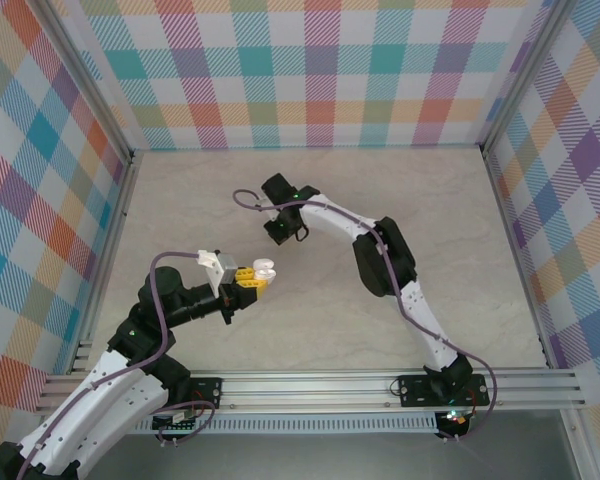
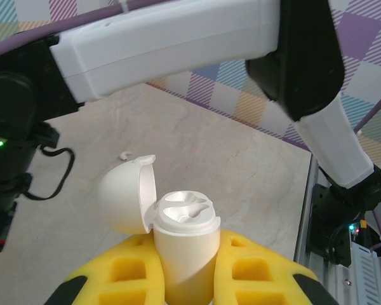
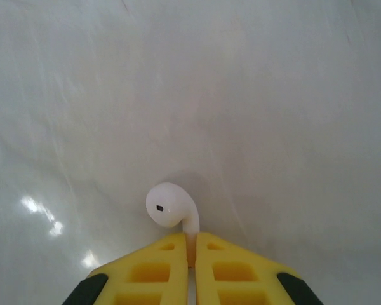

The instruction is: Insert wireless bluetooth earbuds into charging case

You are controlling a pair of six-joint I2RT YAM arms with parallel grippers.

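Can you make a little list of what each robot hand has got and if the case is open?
left gripper: shut on the white case, held upright
lid: flipped open to one side
right gripper: shut on a white earbud, pinched by its stem
earbud place: over the pale table, not in the case yet

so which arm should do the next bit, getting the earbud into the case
Right. The right fingers are shut on the white earbud by its stem. The left fingers hold the white case with its lid open, so left probably just steadies it.
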